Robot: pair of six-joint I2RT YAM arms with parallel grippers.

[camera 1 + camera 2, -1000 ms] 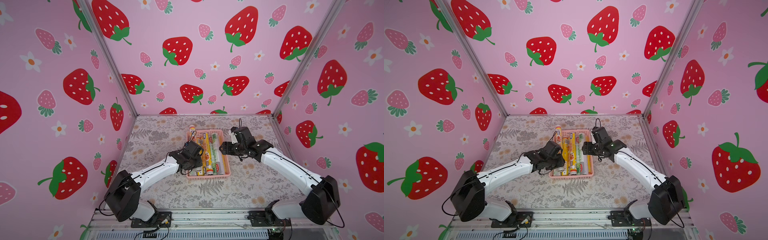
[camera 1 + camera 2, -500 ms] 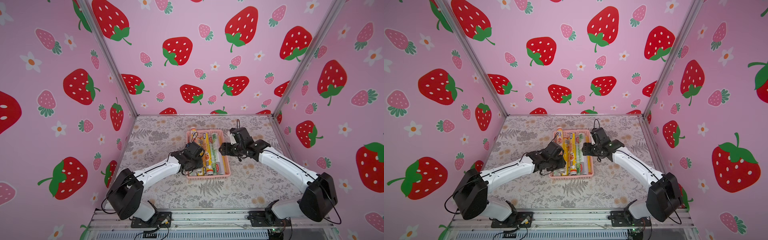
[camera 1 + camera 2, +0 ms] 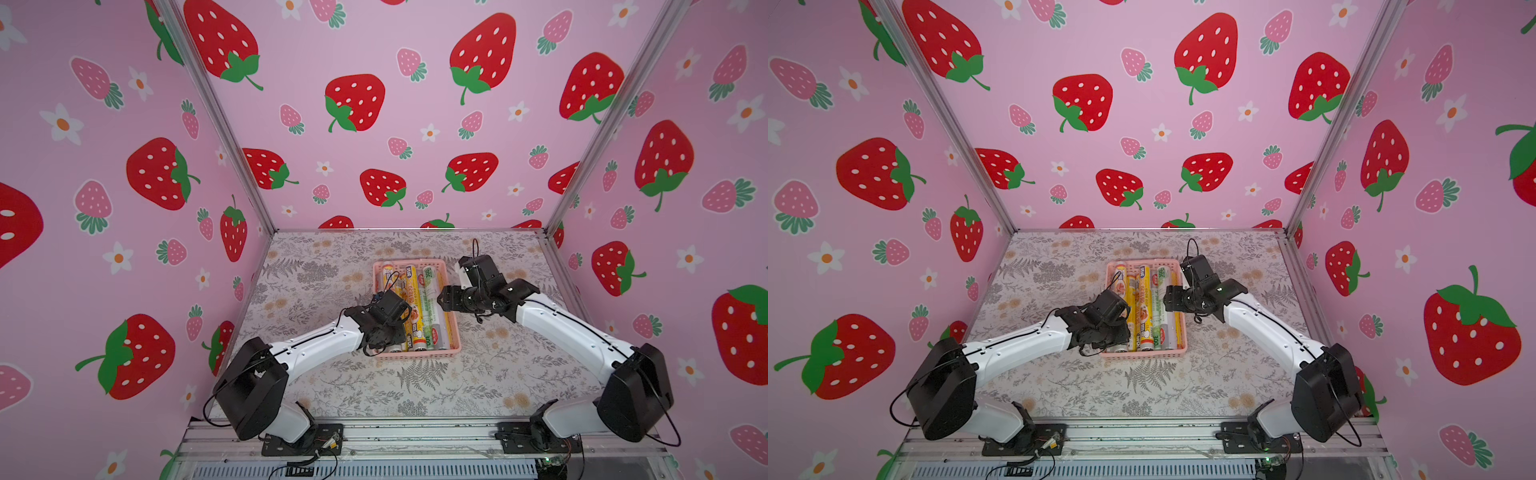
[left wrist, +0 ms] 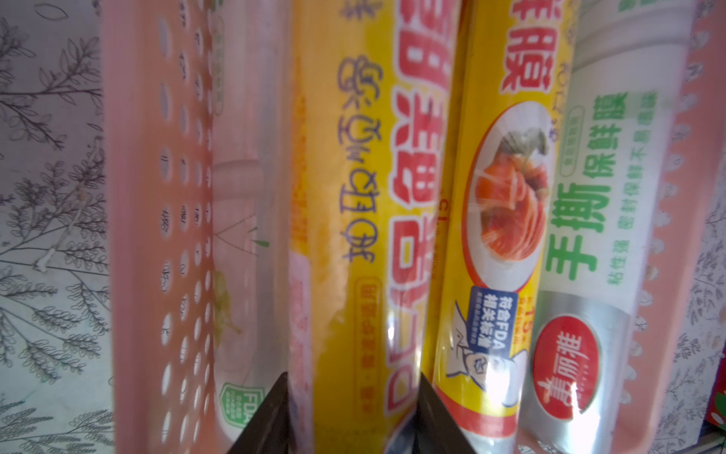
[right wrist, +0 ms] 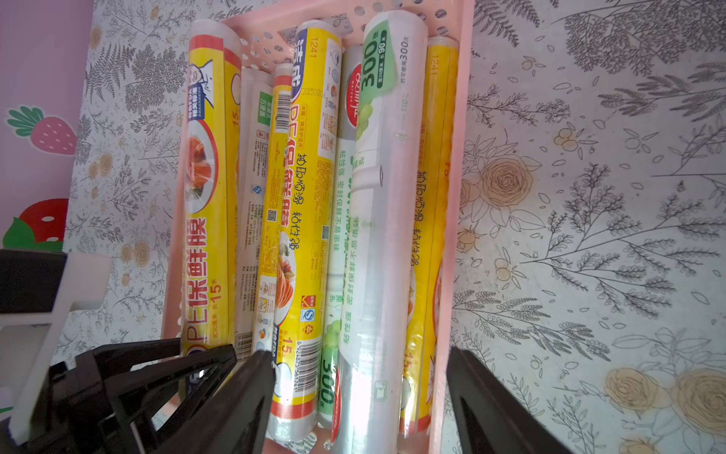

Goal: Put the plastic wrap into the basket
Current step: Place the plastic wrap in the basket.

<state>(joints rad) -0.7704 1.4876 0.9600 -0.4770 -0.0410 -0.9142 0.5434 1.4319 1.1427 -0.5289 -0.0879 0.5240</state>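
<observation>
In both top views every roll of plastic wrap (image 3: 424,307) I can find lies in the pink basket (image 3: 422,354); none lies on the floral table (image 3: 332,386). My left claw (image 3: 388,332) is down at the basket's near left corner, and my right claw (image 3: 444,299) hovers over its right side. The leftmost yellow roll (image 3: 388,269) now ends inside the far wall.

In the left wrist view my left fingers (image 4: 267,420) are clamped on a red-lettered yellow roll (image 4: 365,236), wedged between a clear roll (image 4: 247,196) and a salmon-picture roll (image 4: 503,196). Pulling out carelessly could drag these slick neighbours.

In the right wrist view my right claw's jaws stand wide apart and empty above the white 300 roll (image 5: 385,196). My left claw sits close beside, so the two could knock together.
</observation>
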